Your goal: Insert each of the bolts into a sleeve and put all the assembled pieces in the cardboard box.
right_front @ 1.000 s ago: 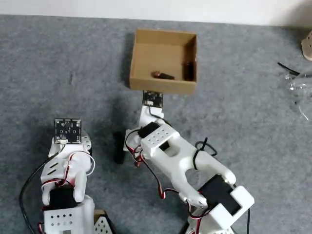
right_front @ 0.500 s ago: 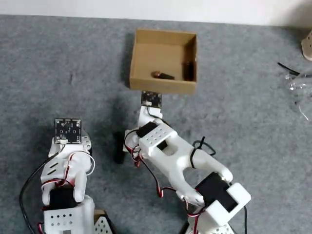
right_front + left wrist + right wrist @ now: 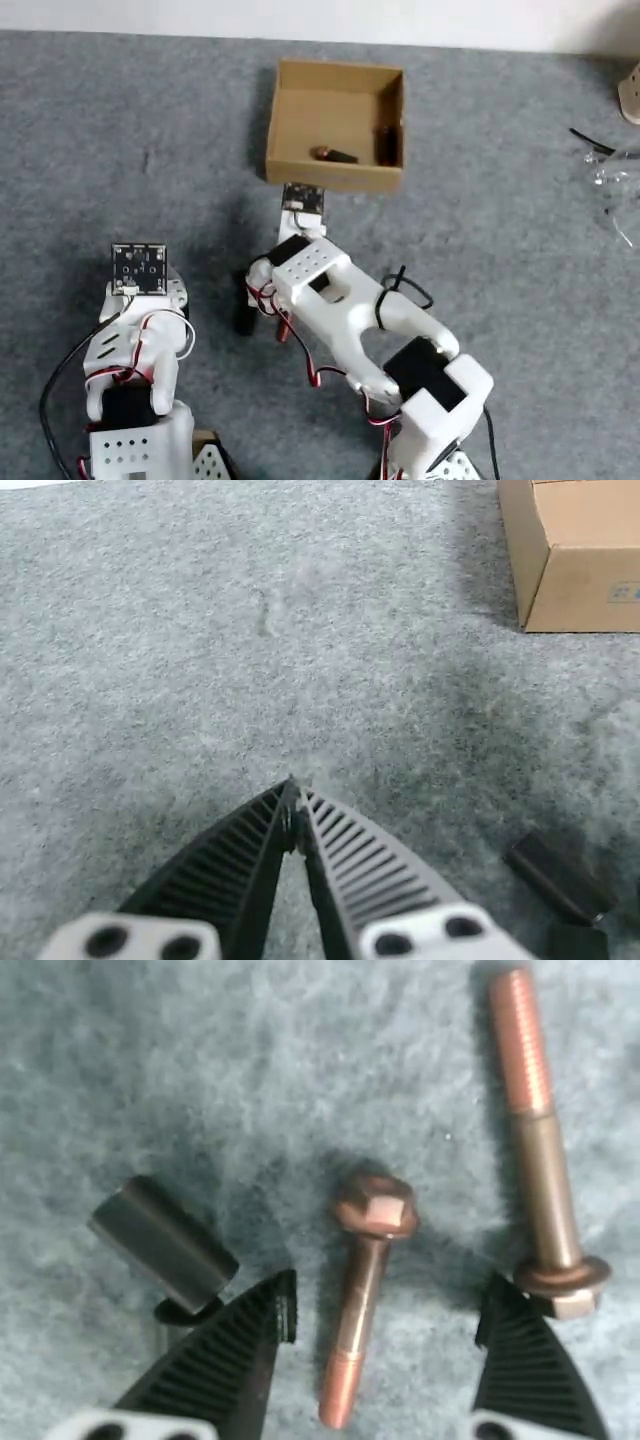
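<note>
My right gripper [image 3: 390,1295] is open low over the carpet, its fingers either side of a short copper bolt [image 3: 372,1260] that lies between them. A longer copper bolt [image 3: 535,1130] lies just outside one finger, and a black sleeve [image 3: 165,1245] just outside the other. In the high view the right arm [image 3: 310,275] reaches to the table's middle, with the black sleeve [image 3: 243,300] at its left side. My left gripper [image 3: 292,792] is shut and empty over bare carpet. The cardboard box [image 3: 335,175] holds two dark assembled pieces [image 3: 333,155].
The left arm [image 3: 135,340] stays at the near left. Another black sleeve [image 3: 555,875] and the box's corner [image 3: 575,560] appear in the left wrist view. Clear plastic and a black cable [image 3: 605,165] lie at the far right. Grey carpet is bare on the left.
The right arm has come down slightly over the bolts. The left arm has not moved.
</note>
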You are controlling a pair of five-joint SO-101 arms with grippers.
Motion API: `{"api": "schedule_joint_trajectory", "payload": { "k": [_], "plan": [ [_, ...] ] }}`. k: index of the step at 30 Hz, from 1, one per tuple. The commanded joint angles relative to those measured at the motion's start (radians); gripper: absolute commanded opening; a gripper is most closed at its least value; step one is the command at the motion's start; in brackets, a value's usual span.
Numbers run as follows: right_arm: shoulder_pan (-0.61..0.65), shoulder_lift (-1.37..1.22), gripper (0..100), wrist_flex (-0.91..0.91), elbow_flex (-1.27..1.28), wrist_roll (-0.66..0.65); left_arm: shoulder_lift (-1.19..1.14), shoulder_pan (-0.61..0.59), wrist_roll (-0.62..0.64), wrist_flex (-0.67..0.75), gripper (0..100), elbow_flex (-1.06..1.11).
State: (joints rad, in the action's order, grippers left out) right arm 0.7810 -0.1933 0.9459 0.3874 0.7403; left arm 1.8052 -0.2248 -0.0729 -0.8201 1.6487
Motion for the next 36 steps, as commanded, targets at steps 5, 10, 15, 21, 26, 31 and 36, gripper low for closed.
{"api": "schedule_joint_trajectory", "payload": {
  "k": [5,10,15,21,26,31,36],
  "plan": [
    [-0.022,-0.002,14.8,0.021,-0.015,0.003,0.010,-0.010,0.009,0.018,1,-0.042],
    [-0.031,-0.002,0.9,0.021,-0.016,0.002,0.010,-0.010,0.008,0.018,1,-0.042],
    [-0.081,0.004,0.3,0.025,-0.016,0.002,0.010,-0.010,0.008,0.018,1,-0.041],
    [-0.119,0.090,0.3,0.071,-0.051,-0.091,0.010,-0.010,0.008,0.018,1,-0.041],
    [-0.119,0.277,0.3,0.071,-0.059,-0.140,0.010,-0.010,0.008,0.018,1,-0.041],
    [-0.120,0.470,0.3,0.079,-0.047,-0.247,0.010,-0.010,0.008,0.018,1,-0.039],
    [-0.160,0.625,0.3,0.097,0.031,-0.376,0.010,-0.010,0.006,0.020,1,-0.038]
  ]
}}
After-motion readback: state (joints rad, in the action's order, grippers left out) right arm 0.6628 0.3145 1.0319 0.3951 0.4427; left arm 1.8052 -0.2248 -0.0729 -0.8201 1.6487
